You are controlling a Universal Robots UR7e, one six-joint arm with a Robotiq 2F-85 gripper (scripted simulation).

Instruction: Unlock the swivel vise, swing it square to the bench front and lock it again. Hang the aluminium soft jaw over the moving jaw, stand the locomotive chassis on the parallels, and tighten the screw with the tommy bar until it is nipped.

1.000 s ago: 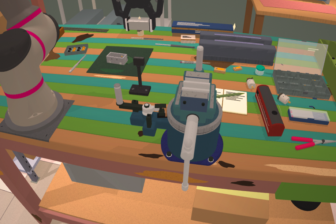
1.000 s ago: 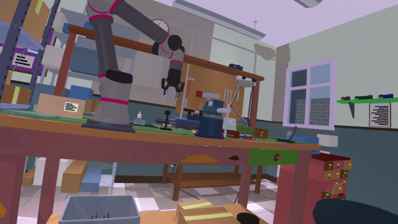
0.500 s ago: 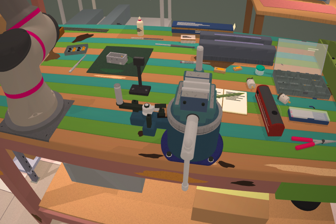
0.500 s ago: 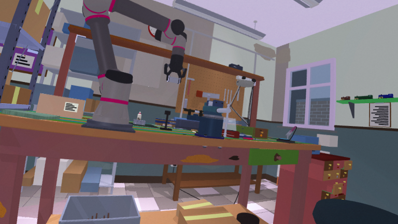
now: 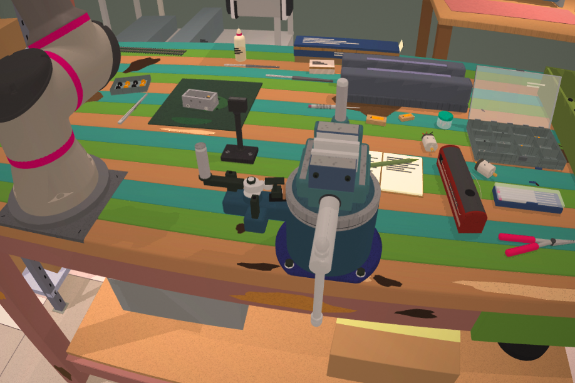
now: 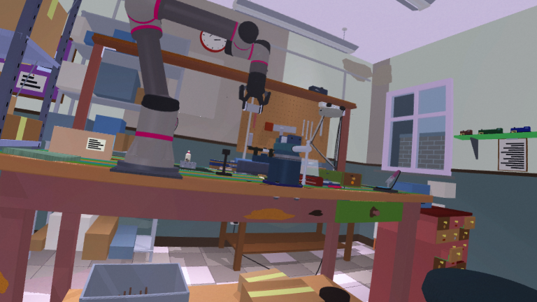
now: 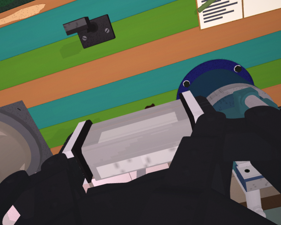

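The upper part of my gripper (image 5: pixel 256 4) is cut off by the top of the side camera's picture. I hold the aluminium soft jaw (image 5: pixel 257 5) (image 7: pixel 135 138) by its two ends, high above the back of the bench. The swivel vise (image 5: pixel 332 193) stands at the bench front on its blue round base. Its screw and tommy bar (image 5: pixel 321 249) point at the bench front. Its jaws (image 5: pixel 335 149) are open at the top. The lock lever (image 5: pixel 203 161) sticks up left of the vise. The locomotive chassis (image 5: pixel 200 99) sits on a dark green mat at the back left.
Behind the vise lie long dark boxes (image 5: pixel 403 80), a glue bottle (image 5: pixel 239 45) and a clear parts box (image 5: pixel 513 119). A black stand (image 5: pixel 239 131) rises left of the vise. A red coach (image 5: pixel 460 189) and an open booklet (image 5: pixel 399 170) lie to the right.
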